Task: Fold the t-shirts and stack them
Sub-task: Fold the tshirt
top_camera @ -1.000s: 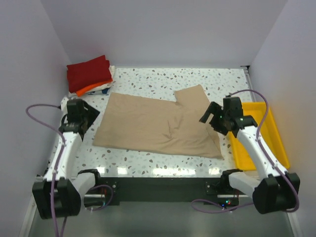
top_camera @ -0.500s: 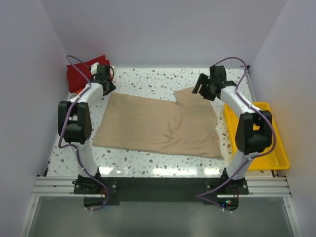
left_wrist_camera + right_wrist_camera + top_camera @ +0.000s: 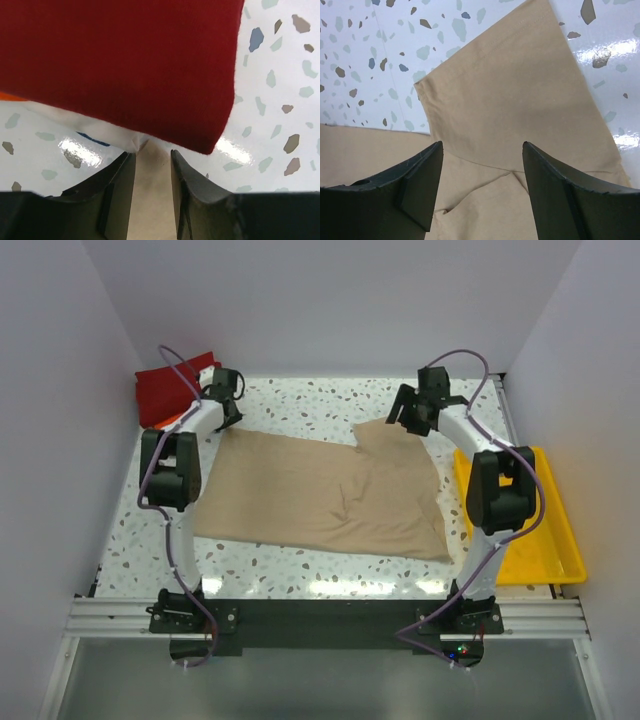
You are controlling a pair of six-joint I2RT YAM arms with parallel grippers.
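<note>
Across the table (image 3: 300, 405), the tan t-shirt (image 3: 320, 495) stretches left-right, sleeve (image 3: 392, 435) pointing rearward.

**Left wrist view:** the dark red t-shirt (image 3: 125, 65) is cut off by the top and left edges. The orange t-shirt (image 3: 6, 96) is reduced to a sliver at the left edge. The white t-shirt (image 3: 100, 131) is largely covered by the red one. The tan t-shirt (image 3: 150, 200) is seen only as a strip between the left fingers (image 3: 117, 195).

**Top view:** the yellow tray (image 3: 540, 555) is partly masked by the right arm (image 3: 497, 495).
</note>
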